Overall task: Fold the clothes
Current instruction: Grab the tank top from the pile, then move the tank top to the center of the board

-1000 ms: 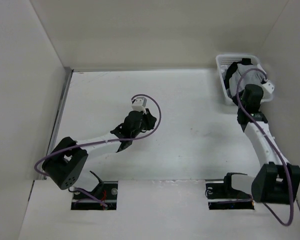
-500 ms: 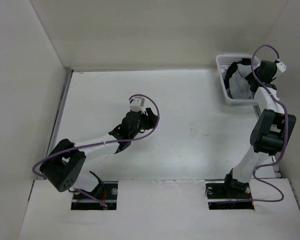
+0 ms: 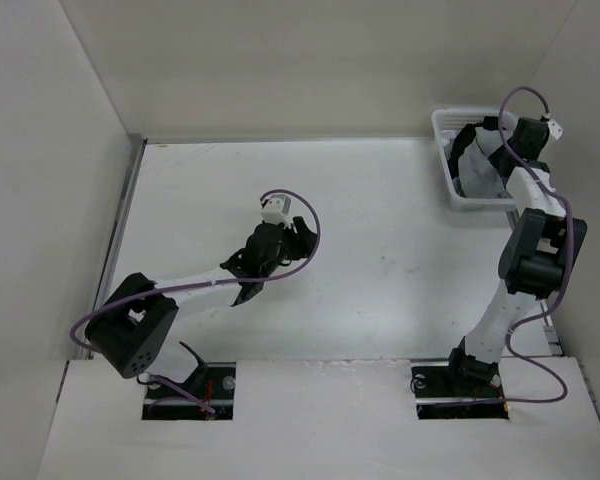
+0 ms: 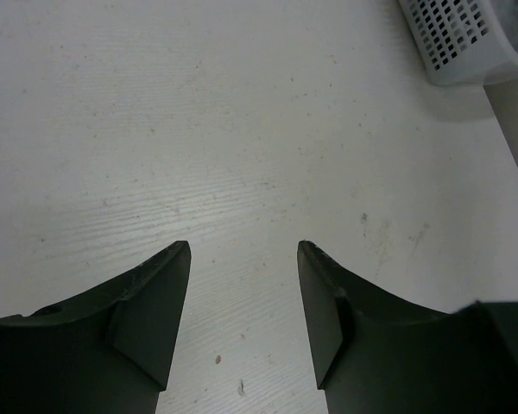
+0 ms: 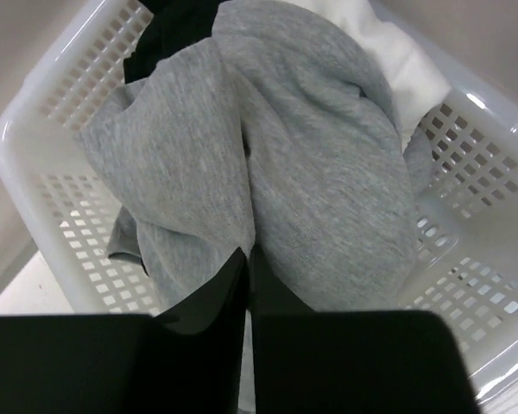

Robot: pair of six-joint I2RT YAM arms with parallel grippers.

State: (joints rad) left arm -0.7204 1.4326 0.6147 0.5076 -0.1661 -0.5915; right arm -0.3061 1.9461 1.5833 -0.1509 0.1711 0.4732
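White table (image 4: 242, 103) under the left gripper (image 4: 243, 250), fingers wide, waiting — right gripper (image 5: 247, 252) pinches the grey T-shirt (image 5: 319, 172) at its fingertips, probably to lift it.

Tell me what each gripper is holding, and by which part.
Right gripper pinches a bunched fold of the grey T-shirt over the basket; left gripper holds nothing.

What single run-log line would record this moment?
stage: pick-up | left hand: open, over table | right hand: shut on grey T-shirt in basket
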